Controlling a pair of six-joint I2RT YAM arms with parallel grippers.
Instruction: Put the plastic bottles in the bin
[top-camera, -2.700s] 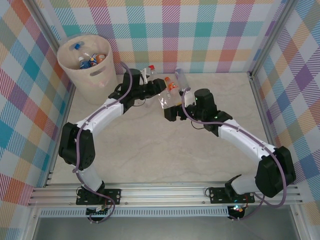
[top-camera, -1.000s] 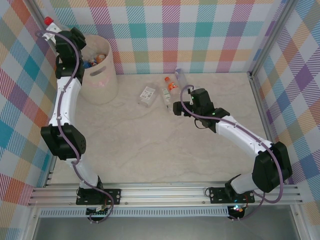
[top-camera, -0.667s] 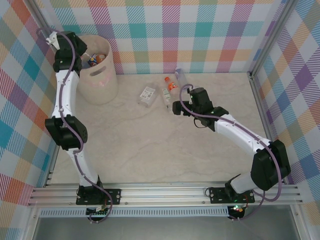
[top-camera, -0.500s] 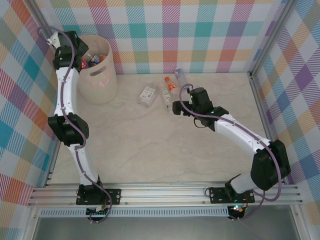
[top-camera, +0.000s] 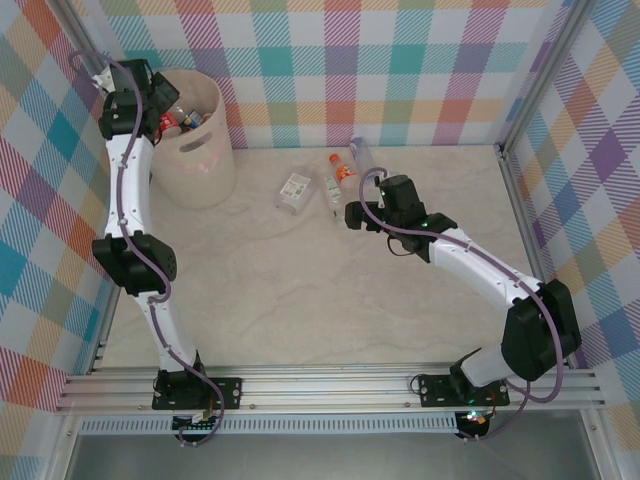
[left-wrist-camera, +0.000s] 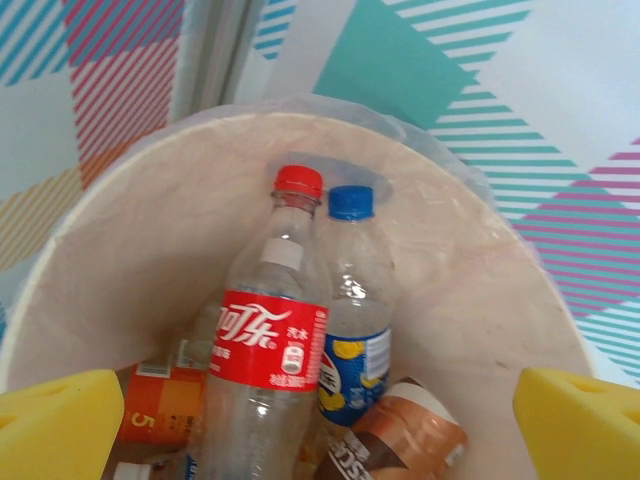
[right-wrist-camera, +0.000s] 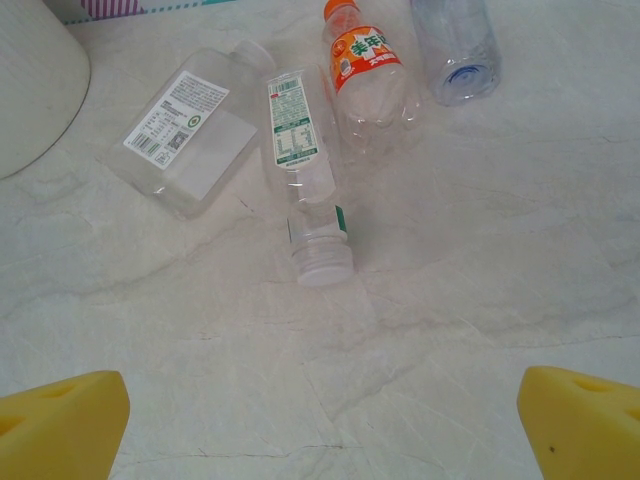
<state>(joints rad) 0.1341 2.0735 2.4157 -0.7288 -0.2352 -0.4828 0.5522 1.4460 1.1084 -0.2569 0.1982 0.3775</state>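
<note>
**Four plastic bottles (right-wrist-camera: 310, 190) lie outside the bin (left-wrist-camera: 130, 230)**

The left end effector (left-wrist-camera: 320, 430), spread wide and empty, hangs over the bin, a red-labelled bottle (left-wrist-camera: 272, 350) directly beneath it. The right end effector (right-wrist-camera: 320, 430), likewise spread, hovers above the surface (right-wrist-camera: 450, 300), the plastic bottles just ahead.

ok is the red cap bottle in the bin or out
In. The red-capped bottle rests inside the bin, cap near its inner wall, beside a blue-capped bottle.
</note>
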